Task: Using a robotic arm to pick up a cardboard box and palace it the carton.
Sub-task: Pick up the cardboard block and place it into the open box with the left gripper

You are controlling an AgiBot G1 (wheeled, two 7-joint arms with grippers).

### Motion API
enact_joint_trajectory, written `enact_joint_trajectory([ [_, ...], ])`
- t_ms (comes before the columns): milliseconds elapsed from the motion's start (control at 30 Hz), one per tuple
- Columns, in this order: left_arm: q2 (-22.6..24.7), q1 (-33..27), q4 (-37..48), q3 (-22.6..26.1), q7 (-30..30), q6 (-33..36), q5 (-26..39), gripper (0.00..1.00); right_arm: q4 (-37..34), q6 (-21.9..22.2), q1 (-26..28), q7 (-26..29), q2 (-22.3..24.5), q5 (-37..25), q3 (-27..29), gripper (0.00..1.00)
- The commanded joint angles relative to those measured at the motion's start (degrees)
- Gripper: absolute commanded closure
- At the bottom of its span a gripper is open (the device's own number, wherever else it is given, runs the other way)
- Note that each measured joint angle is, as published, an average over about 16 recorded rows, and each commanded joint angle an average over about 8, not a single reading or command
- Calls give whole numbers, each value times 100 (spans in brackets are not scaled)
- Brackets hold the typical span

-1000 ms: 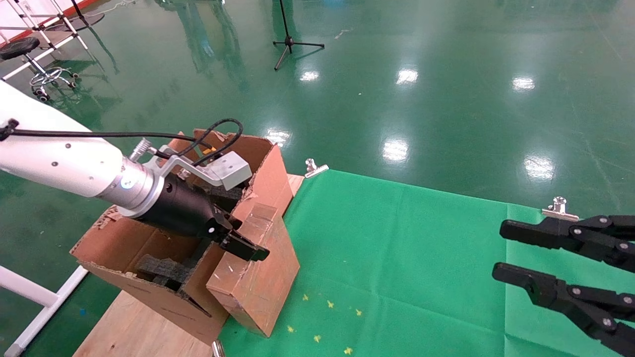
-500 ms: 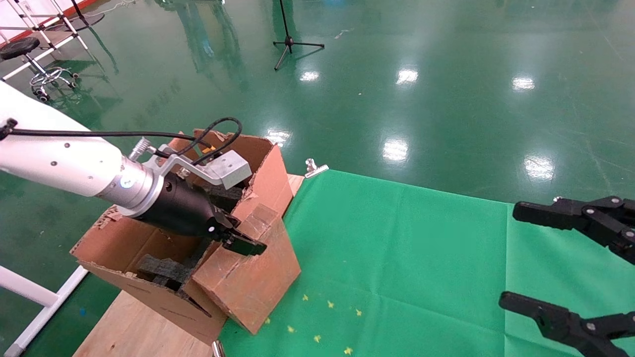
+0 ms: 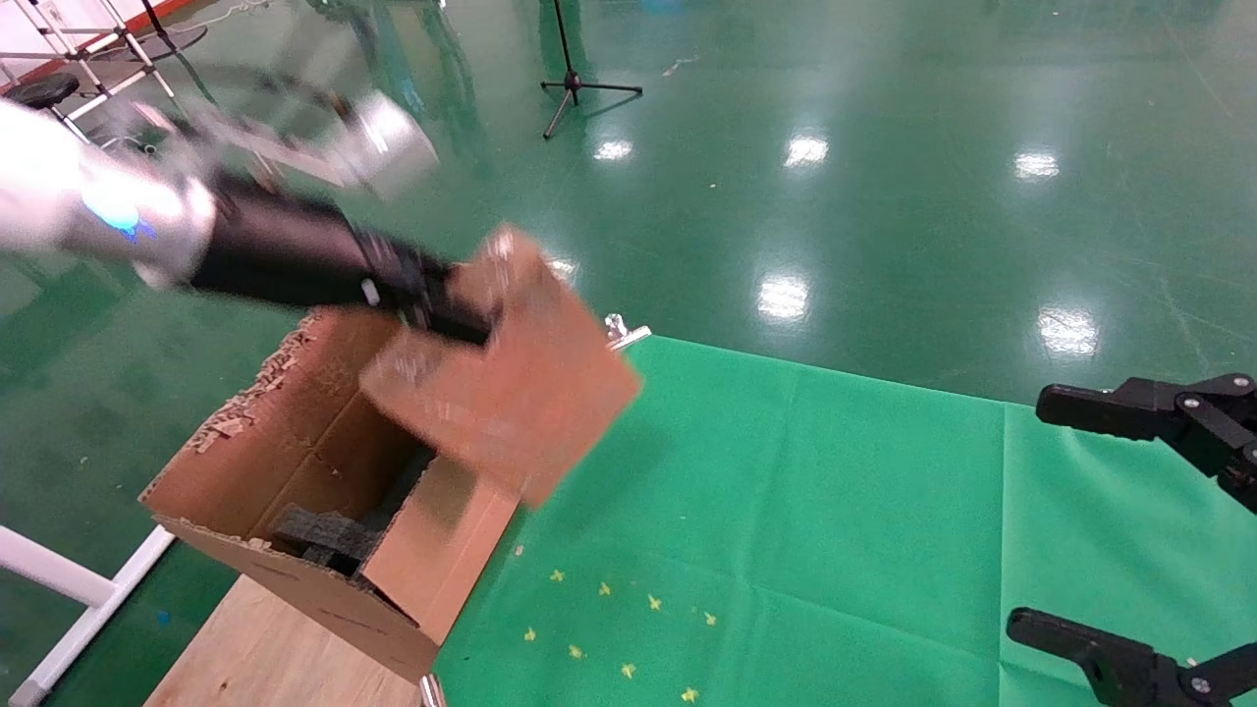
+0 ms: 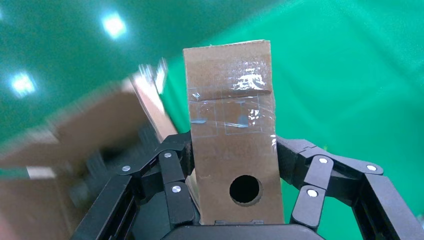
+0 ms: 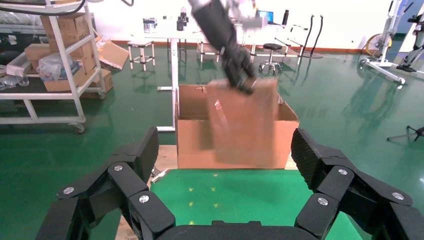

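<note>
My left gripper, on the white robotic arm, is shut on the top end of the small taped cardboard box. It holds the box tilted in the air, above the carton's right wall and the cloth edge. In the left wrist view the box sits between both fingers. The large carton stands at the table's left end with torn flaps and black foam inside. My right gripper is open and empty at the far right. Its wrist view shows the box in front of the carton.
A green cloth covers the table, with small yellow marks near the carton. A wooden board lies under the carton. A metal clip holds the cloth's far edge. A tripod stands on the green floor.
My left gripper has swung up and back fast, lifting the box off the cloth beside the carton into the air. My right gripper's fingers have spread wider and drawn right.
</note>
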Motion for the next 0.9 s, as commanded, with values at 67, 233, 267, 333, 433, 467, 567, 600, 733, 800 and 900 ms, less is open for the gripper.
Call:
enact_joint_trajectory([
  [67,-118,-270,110,-231,204,-62,-223,100,0,0,0,0,0,0,0,0],
  [233,-286,-930,843,-493,889,28,-226,100,0,0,0,0,0,0,-1,0],
  [267,-317,-1067,1026,-508,1062,76,-160,100,0,0,0,0,0,1,-1,0],
  [333,-374,-1326,1401,-495,1436,191,18,100,0,0,0,-1,0,1,-1,0],
  [433,-459,-1621,2000,-375,2022,349,341,100,0,0,0,-1,0,1,-1,0],
  [467,-479,-1687,2218,-316,2204,388,446,100,0,0,0,-1,1,1,-1,0],
  [567,-488,-1791,2915,-106,2703,416,745,100,0,1,1,-1,1,1,-2,0],
  [600,-470,-1803,3161,-39,2854,397,829,100,0,1,1,-1,1,1,-2,0],
  [733,-271,-1793,4118,167,3404,160,1102,100,0,1,1,-1,1,2,-2,0],
  [800,-126,-1768,4526,237,3669,-51,1219,100,0,1,1,-1,1,2,-3,0],
  [900,112,-1685,5056,335,4016,-440,1396,100,0,1,1,-1,1,2,-3,0],
])
